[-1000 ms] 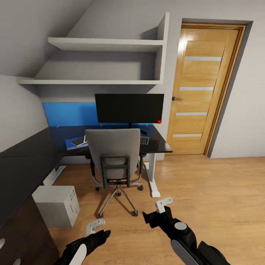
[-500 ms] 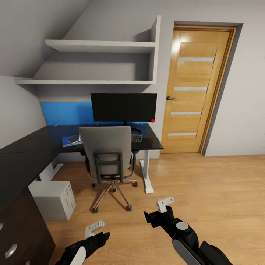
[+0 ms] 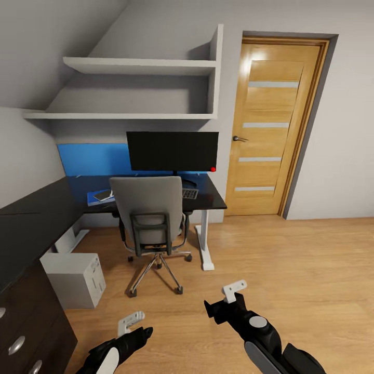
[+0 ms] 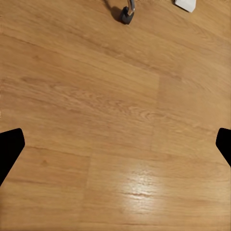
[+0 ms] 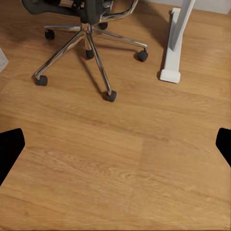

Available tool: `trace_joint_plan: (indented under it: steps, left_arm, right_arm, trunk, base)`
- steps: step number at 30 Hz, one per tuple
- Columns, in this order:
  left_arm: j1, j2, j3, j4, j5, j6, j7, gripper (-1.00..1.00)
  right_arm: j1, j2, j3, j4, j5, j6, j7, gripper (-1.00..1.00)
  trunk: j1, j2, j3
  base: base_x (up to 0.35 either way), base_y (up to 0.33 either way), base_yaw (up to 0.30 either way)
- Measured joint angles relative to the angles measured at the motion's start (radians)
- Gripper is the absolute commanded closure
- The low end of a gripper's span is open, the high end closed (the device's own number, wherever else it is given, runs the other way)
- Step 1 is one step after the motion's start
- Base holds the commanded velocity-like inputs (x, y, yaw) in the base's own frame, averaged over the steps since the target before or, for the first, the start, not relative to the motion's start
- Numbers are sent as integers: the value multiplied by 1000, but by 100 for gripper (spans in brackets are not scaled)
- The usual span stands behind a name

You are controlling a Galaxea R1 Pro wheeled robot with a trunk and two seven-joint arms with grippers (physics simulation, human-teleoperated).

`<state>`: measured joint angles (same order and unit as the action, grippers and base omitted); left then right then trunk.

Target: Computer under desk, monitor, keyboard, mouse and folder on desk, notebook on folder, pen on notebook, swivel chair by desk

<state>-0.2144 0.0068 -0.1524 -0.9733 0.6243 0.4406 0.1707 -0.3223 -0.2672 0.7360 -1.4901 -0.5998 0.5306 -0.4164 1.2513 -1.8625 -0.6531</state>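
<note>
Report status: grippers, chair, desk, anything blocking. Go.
Left gripper and right gripper open, empty, low over floor. Swivel chair pulled up at desk, monitor on top. Computer beside the drawers. Nothing blocking.

The black desk (image 3: 210, 199) stands against the far wall on white legs, with a blue panel behind it. On its top stand the monitor (image 3: 172, 151), a keyboard (image 3: 190, 193) partly hidden by the chair back, and a blue folder (image 3: 99, 198) with a flat grey item lying on it. The wood floor (image 3: 291, 270) carries the swivel chair (image 3: 149, 215), drawn up to the desk, and the pale computer (image 3: 75, 279) near the desk's left wing.
</note>
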Motion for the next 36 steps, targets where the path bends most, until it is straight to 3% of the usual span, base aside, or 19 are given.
trace_joint_plan:
  steps: [11, 18, 36]
  left_arm:
    - [0, 0, 3, 0, 0, 0, 0, -100]
    - [0, -2, 14, 24, -2, -1, 1, -100]
    - [0, -2, 11, 27, -2, 0, -12, -100]
  right_arm:
    - [3, 0, 0, 1, 0, -1, 0, -100]
    - [17, 0, 8, 106, -2, -4, -8, -100]
    - [27, -1, 14, 122, -3, 2, -9, -100]
  trunk:
    - [0, 0, 0]
    - [0, 0, 0]
    - [0, 0, 0]
  base:
    - [-13, -10, 0]
    - [-3, -3, 0]
    - [0, 0, 0]
